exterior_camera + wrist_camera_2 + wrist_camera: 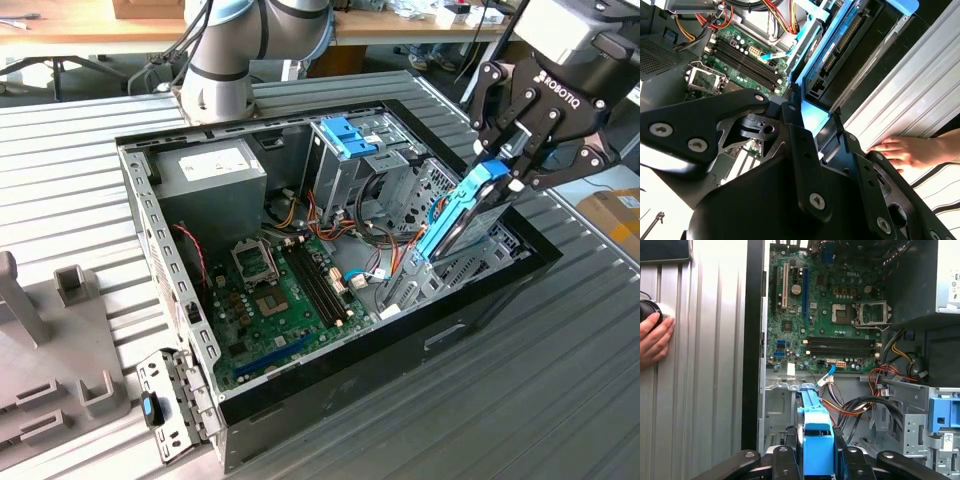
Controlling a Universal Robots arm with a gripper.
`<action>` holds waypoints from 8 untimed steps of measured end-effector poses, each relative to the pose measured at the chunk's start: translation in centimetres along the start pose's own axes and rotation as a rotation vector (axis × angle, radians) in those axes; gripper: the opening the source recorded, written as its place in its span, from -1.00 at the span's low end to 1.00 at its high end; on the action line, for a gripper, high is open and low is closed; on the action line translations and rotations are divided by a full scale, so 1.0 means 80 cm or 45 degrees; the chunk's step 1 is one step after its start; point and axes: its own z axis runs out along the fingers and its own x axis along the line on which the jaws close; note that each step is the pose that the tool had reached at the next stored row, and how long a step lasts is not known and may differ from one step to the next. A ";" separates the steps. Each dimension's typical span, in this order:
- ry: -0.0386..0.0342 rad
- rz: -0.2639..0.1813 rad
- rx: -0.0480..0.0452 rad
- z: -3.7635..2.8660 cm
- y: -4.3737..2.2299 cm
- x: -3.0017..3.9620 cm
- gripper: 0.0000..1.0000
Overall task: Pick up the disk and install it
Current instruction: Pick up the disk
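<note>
- Blue plastic rails frame the disk (pixel 462 215), a dark, flat drive. We find it held tilted over the computer case (pixel 400 335), on the side of the case opposite the power supply (pixel 215 170). Its lower end is at or just inside the case's open top.
- We note the gripper (pixel 508 165) clamped on the disk's upper end. The jaws are drawn in narrow, one on each side of the blue end tab.
- We judge the disk stiff and dense for its size. It will not flex, but held by one end it could pivot in the grip.
- The plastic tab looks smooth, so we rate slipping a fair risk.
- We consider the disk fragile to knocks against the case's metal walls. Its connector edge lies exposed in the second wrist view (pixel 840 45).
- We recommend taking hold by the rails or end tab, never by the connector edge.
- Inside the case, the motherboard (pixel 285 290) lies below and beside the disk. The grey cage with the blue latch (pixel 350 135) stands apart from it.
- A person's hand (pixel 655 337) rests on the ribbed table (pixel 560 380) outside the case, well apart from the disk.
</note>
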 end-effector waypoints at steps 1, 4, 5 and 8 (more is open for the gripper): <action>0.0001 0.000 0.000 0.0020 0.0000 0.0001 -0.26; -0.0002 0.000 0.000 0.0050 0.0000 0.0004 -0.26; 0.0000 0.000 0.000 0.0084 -0.0001 0.0006 -0.26; 0.0001 0.000 0.000 0.0221 -0.0003 0.0015 -0.26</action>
